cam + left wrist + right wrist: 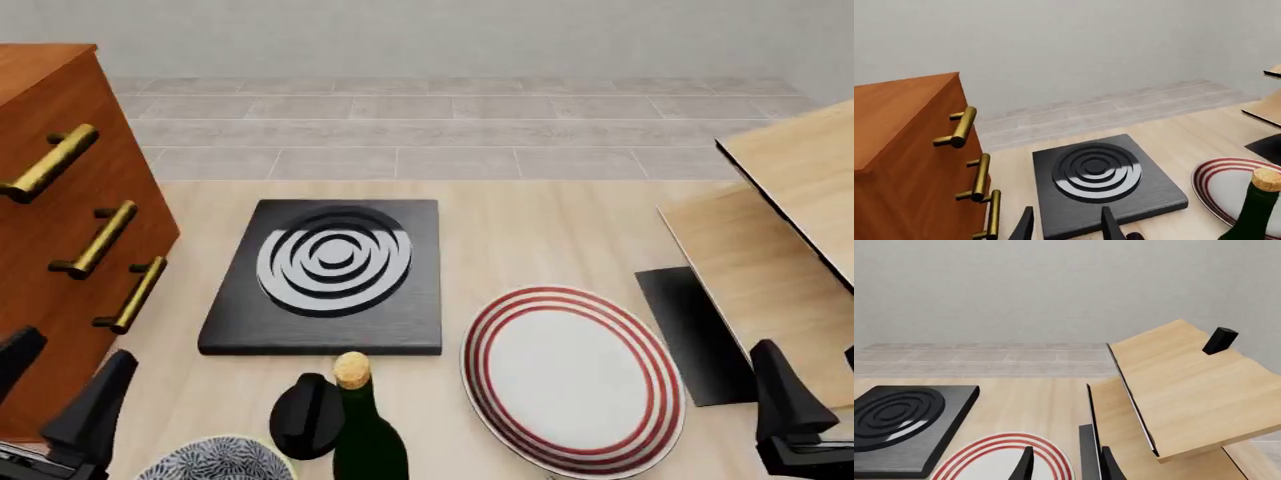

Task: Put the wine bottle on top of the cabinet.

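the wine bottle (363, 430) stands upright at the bottom centre of the front view, its body cut off by the lower edge so only the tan cork, neck and dark green shoulders show. a black round knob (308, 415) sits just beside its neck on the left, partly overlapped by it. in the left wrist view only the cork and neck appear at the lower right corner, in front of the red-ringed plate (574, 375).

the cabinet (60, 220) fills the left edge of the front view, cropped at the frame's left; three brass bar handles show on its front, and only a sliver of its top at the upper left.

the left gripper (60, 400) shows in the lower left corner as two dark fingers spread apart with nothing between them. the right gripper (1064, 465) is barely visible: its wrist view shows two finger tips at the bottom edge, parted and empty, while the front view shows a single finger at the lower right.

the black burner plate (327, 275) lies in the middle. a blue-patterned dish (214, 462) peeks in at the bottom edge. the pale-wood slanted-panel structure (787, 220) runs off the right side.
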You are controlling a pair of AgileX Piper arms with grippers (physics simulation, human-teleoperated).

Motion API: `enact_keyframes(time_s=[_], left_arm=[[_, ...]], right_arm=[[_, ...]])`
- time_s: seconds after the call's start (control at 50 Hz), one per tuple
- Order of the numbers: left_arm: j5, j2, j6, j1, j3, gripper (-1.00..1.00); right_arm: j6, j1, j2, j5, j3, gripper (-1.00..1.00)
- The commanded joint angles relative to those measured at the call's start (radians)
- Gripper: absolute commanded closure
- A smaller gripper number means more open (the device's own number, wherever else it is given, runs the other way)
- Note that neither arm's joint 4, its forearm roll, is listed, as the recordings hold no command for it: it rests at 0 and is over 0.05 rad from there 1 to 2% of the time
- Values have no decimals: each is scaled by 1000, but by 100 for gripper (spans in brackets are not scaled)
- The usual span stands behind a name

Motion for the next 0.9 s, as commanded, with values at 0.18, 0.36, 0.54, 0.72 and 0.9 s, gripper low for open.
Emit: enact_keyframes(time_s=[0.18, 0.36, 0.54, 0.72, 0.9], left_arm=[[47, 14, 16, -177, -33, -100], [-6, 65, -9, -236, -23, -100], [-73, 134, -31, -296, -19, -100], [-170, 213, -31, -344, 10, -100], [-337, 364, -35, -410, 31, -100]], right_arm=[[0, 0, -1, 5, -4, -100], [0, 0, 10, -9, -1, -100], [0, 0, 2, 0, -3, -100], [0, 0, 12, -12, 0, -100], [0, 0, 12, -12, 0, -100]])
